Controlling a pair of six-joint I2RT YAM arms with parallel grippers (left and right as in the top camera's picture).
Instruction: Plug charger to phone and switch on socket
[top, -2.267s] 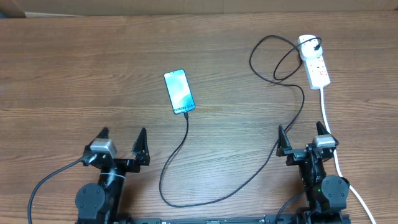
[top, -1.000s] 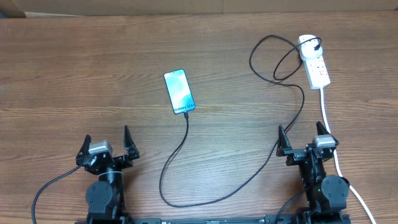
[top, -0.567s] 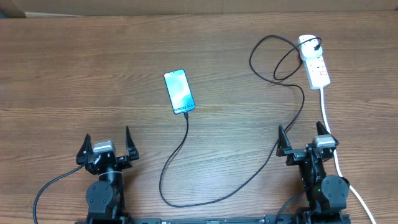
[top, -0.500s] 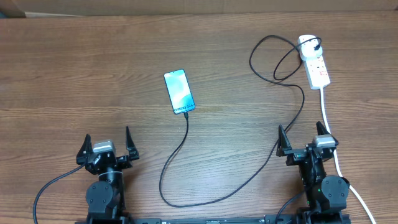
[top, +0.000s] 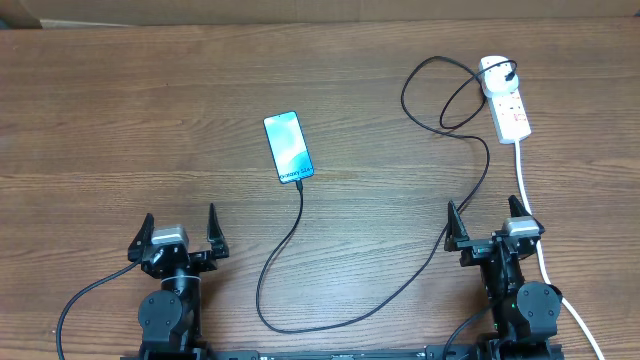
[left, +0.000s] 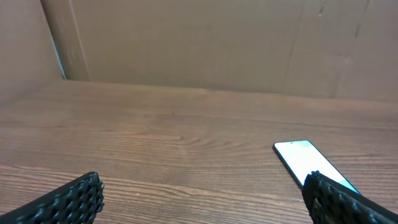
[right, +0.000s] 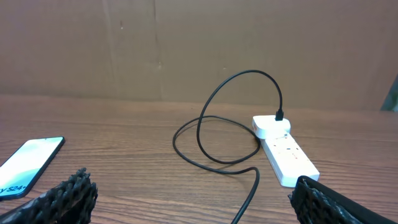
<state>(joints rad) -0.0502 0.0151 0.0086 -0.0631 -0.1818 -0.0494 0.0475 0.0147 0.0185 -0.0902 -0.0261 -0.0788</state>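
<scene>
Phone (top: 288, 148) sat well ahead of the left gripper (top: 181, 225), charger (top: 301, 200) running into its near edge. Socket (top: 507, 100) lay well ahead of the right gripper (top: 482, 215). Both gaped wide, holding nothing.

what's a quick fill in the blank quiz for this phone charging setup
1. The phone lies flat on the table with its screen facing ____.
2. The charger cable is ____, while the power strip has a thicker white cord.
3. The left gripper and right gripper hold nothing, and their jaws stand ____.
4. The power strip lies on the far side of the table, nearer the ____ gripper.

Missing words: up; black; open; right
</scene>
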